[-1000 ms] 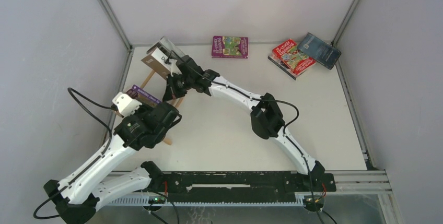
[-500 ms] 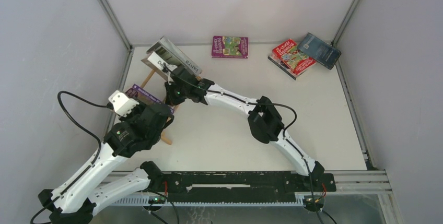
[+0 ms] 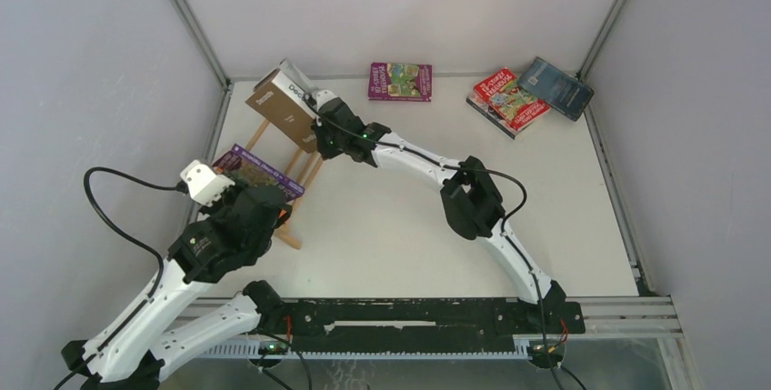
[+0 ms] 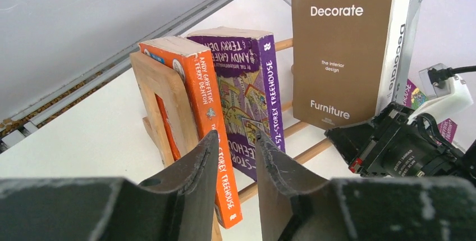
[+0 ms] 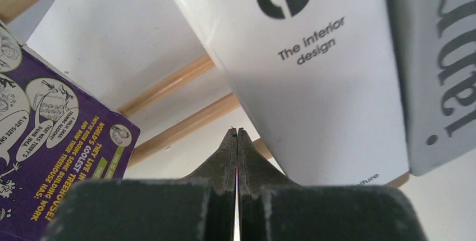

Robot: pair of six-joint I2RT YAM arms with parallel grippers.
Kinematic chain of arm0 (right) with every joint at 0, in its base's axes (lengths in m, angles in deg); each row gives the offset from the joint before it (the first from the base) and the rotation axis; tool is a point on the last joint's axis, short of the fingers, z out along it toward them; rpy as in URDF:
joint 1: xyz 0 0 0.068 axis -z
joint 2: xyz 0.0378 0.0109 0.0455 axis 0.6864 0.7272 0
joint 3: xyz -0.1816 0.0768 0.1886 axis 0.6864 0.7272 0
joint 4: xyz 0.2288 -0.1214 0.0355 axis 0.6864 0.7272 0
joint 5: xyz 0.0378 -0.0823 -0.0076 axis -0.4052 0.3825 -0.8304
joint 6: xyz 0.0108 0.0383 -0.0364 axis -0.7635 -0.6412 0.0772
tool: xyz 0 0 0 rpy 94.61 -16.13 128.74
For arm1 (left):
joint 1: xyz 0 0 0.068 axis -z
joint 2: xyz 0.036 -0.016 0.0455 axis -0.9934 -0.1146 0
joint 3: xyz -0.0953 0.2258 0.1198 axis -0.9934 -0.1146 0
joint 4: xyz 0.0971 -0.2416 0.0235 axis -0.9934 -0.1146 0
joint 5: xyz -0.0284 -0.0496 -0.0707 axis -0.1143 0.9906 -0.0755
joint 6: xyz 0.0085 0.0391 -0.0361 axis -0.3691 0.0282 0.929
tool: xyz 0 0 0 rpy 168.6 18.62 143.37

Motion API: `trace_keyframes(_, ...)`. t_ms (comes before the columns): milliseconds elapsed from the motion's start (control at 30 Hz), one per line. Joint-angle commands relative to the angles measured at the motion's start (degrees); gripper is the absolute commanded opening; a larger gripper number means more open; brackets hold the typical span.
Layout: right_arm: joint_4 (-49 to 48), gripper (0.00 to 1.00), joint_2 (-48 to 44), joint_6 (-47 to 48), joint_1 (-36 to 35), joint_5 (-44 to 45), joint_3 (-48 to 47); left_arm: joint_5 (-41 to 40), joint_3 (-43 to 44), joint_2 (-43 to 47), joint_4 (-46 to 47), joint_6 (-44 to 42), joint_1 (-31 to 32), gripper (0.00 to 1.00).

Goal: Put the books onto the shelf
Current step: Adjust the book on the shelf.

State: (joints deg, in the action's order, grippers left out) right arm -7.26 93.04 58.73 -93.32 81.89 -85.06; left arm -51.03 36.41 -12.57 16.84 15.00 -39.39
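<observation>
The shelf (image 3: 291,238) stands at the table's left; its wooden end frame (image 4: 165,106) is close in the left wrist view. On it stand an orange book (image 4: 203,123), a purple book (image 4: 247,83) and a thick brown book titled "Decorate" (image 4: 342,61), which is also in the top view (image 3: 284,113). My left gripper (image 4: 238,140) is open just short of the orange and purple spines, holding nothing. My right gripper (image 5: 236,134) is shut and empty, low beside the brown book's cover (image 5: 314,67), above the shelf's rails (image 5: 185,126). Its place in the top view (image 3: 320,131) is right of that book.
A purple illustrated book (image 3: 400,81) lies at the back centre. A red book (image 3: 509,99) and a dark blue book (image 3: 556,87) lie at the back right corner. White walls close in the left, back and right sides.
My left gripper has barely moved, still by the purple book. The brown book has gone from leaning to upright, and my shut right gripper has shifted down beside it.
</observation>
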Motion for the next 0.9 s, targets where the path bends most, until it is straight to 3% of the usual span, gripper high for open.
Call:
trace_keyframes(0,-4.0,0.0,-4.86,5.01,0.22,3.5,-1.09,-1.23,0.62,0.93,0.96,-2.26,0.18,0.34)
trace_keyframes(367,-11.81,0.0,-13.78,9.5,-3.9,2.51,10.54,-1.14,1.08,1.45,0.03,-2.0,0.21,0.33)
trace_keyframes(667,-13.15,0.0,-14.65,12.76,-6.71,0.79,11.36,-1.48,0.73,2.56,-2.48,0.09,0.24,0.34)
trace_keyframes(867,-12.49,0.0,-11.67,15.32,-8.15,-6.09,8.05,-1.02,0.79,3.62,-2.33,-0.45,0.18,0.34)
